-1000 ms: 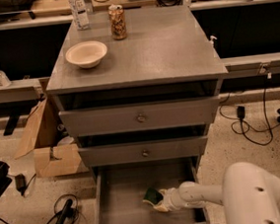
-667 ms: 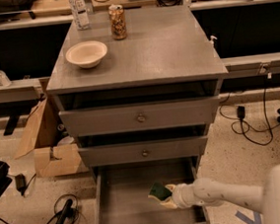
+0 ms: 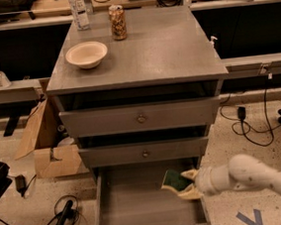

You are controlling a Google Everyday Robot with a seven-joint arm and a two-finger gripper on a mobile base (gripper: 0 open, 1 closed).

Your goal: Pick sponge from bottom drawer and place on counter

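Observation:
The bottom drawer (image 3: 139,204) is pulled open below the two upper drawers. My gripper (image 3: 183,184) reaches in from the right, over the drawer's right side. It is shut on the sponge (image 3: 176,180), whose dark green top shows between the cream fingers (image 3: 189,194). The sponge is held tilted, well above the drawer floor. The counter (image 3: 164,47) is the grey top of the cabinet, above and behind the gripper.
On the counter stand a cream bowl (image 3: 86,54), a can (image 3: 118,22) and a clear bottle (image 3: 78,11) at the back left. A cardboard box (image 3: 49,143) and cables (image 3: 51,222) lie on the floor to the left. More cables (image 3: 251,123) run at right.
My arm has drawn back to the right and lifted. The gripper with the sponge has risen off the drawer floor and shifted right toward the drawer's side wall.

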